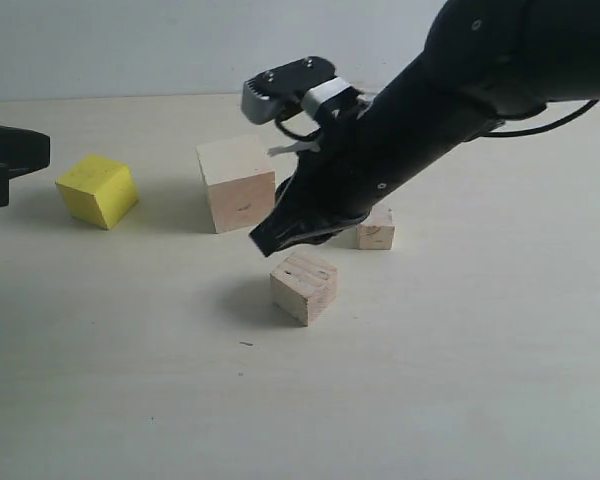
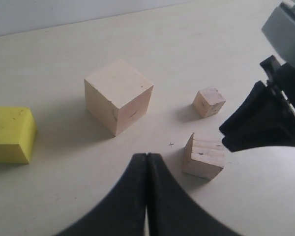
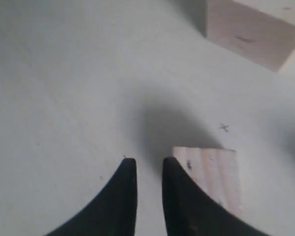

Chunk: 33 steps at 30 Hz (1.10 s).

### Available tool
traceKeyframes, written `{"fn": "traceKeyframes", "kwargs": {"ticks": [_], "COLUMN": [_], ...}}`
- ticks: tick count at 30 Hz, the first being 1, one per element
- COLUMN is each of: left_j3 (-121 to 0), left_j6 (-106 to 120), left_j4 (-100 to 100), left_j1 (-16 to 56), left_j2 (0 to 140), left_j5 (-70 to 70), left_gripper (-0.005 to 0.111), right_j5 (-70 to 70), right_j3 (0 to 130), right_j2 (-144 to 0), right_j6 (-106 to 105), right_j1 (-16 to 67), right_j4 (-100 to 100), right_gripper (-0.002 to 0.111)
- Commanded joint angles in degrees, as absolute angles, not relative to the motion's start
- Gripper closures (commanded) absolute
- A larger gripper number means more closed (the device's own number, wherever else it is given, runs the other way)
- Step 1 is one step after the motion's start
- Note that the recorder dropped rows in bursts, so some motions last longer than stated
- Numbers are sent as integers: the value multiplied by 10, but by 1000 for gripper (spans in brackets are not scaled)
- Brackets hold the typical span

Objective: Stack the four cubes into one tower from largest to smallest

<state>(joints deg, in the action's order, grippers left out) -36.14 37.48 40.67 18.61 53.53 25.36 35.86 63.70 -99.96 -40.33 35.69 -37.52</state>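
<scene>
All the cubes lie apart on the pale table. The bright yellow one (image 1: 98,190) is at the left, and the large pale wooden one (image 1: 237,183) stands behind the middle. In front of it sits the medium grain-lined one (image 1: 304,285), with the small pale one (image 1: 376,229) to its back right. My right gripper (image 3: 148,164) hangs just above the medium cube (image 3: 211,174), its jaws a little open and empty, the cube beside one finger. My left gripper (image 2: 147,156) is shut and empty, high over the table's left and back from the cubes.
The right arm (image 1: 460,90) slants down from the upper right across the small cube's near side. The left arm (image 1: 5,160) shows at the left edge beside the yellow cube. Bare tabletop (image 1: 400,400) lies in front.
</scene>
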Motion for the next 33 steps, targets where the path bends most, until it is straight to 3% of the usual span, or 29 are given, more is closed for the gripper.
{"fn": "traceKeyframes", "kwargs": {"ticks": [1,5,16,33], "left_j3": [-366,-366,-366,-366], "left_j6": [373,373,373,373], "left_j4": [413,413,413,413], "left_j1": [190,190,190,190], "left_j2": [538,538,538,538], "left_j5": [249,249,249,251], "left_gripper": [107,107,107,107], "right_j5": [359,359,305,239], "right_j3": [663,671,671,679], "right_j2": [-1037,-1071,-1120,-1148], "right_j6": [-410,-402,-147,-83], "right_j1": [402,410,406,254], "right_j4": [-385,-382,-73,-56], "right_gripper": [108,108,108,108]}}
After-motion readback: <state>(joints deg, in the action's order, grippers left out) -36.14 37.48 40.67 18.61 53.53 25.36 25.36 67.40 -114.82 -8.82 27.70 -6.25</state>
